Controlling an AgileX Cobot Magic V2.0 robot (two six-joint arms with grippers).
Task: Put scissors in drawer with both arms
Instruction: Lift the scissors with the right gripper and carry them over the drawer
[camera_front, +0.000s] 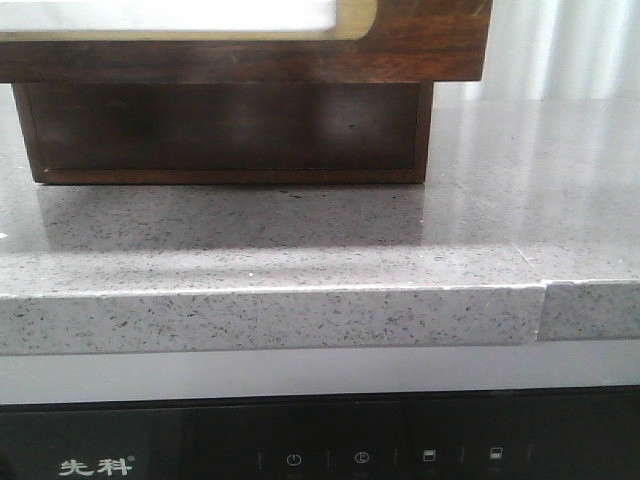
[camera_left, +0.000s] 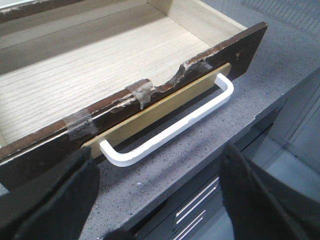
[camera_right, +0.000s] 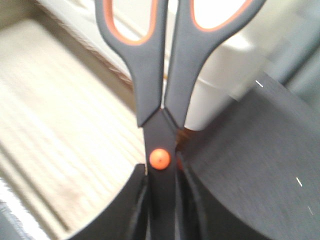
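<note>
The drawer (camera_left: 244, 49) is pulled open, showing a bare pale wood floor. Its dark brown front has a chipped, taped notch and a white bar handle (camera_left: 170, 132). My left gripper (camera_left: 159, 165) is open and empty, just in front of the handle over the counter edge. My right gripper (camera_right: 162, 200) is shut on the scissors (camera_right: 150, 60), gripping the dark blades just below the orange pivot. The grey, orange-lined handles point away. Pale wood grain of the drawer (camera_right: 65, 115) lies blurred beneath them. In the front view only the drawer's front (camera_front: 420, 50) shows; no gripper shows there.
The wooden box (camera_front: 225, 130) stands on a grey speckled counter (camera_front: 300, 240) near its front edge. A black appliance panel (camera_front: 300, 455) sits under the counter. Cabinet drawers (camera_left: 195, 205) show below the counter edge in the left wrist view.
</note>
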